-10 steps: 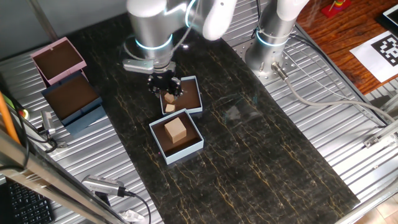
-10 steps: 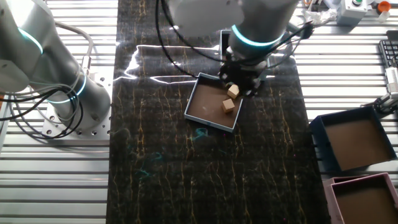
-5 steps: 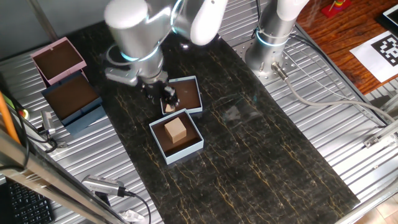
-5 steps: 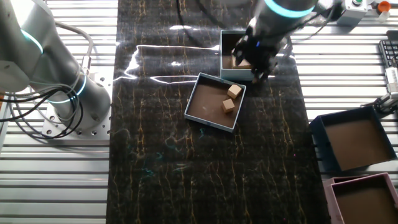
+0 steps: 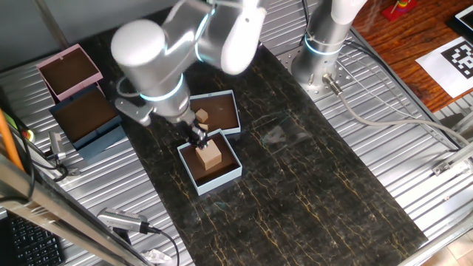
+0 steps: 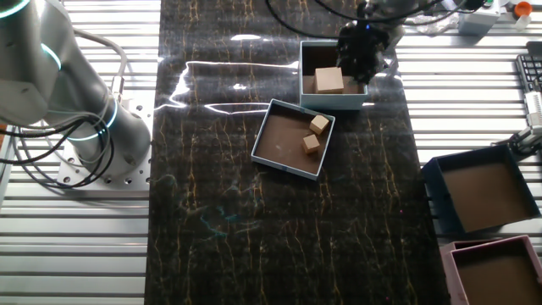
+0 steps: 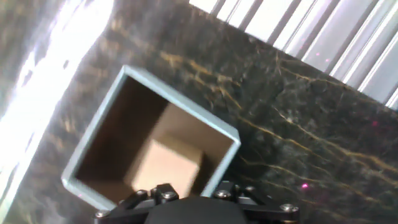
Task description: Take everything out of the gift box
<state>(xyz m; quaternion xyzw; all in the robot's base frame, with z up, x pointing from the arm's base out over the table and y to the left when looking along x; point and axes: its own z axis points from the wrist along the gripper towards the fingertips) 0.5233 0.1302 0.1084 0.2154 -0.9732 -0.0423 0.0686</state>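
The gift box (image 5: pixel 222 176) is a tall pale blue box with one tan wooden block (image 5: pixel 211 154) inside. It also shows in the other fixed view (image 6: pixel 303 68) with the block (image 6: pixel 329 80), and in the hand view (image 7: pixel 180 101) with the block (image 7: pixel 165 165). My gripper (image 5: pixel 198 136) hovers over the box's rim, just beside the block, and holds nothing. It shows as a dark mass in the other fixed view (image 6: pixel 360 52). Its fingertips are hidden in the hand view.
The shallow pale blue tray (image 5: pixel 230 97) next to the gift box holds two small wooden blocks (image 6: pixel 319 124) (image 6: pixel 311 144). A dark blue box (image 5: pixel 85 118) and a pink box (image 5: pixel 68 70) stand off the black mat on the metal slats. A second arm's base (image 5: pixel 318 55) stands behind.
My gripper has left the shallow tray, where a small block now lies, and moved across to hover over the gift box with the larger block.
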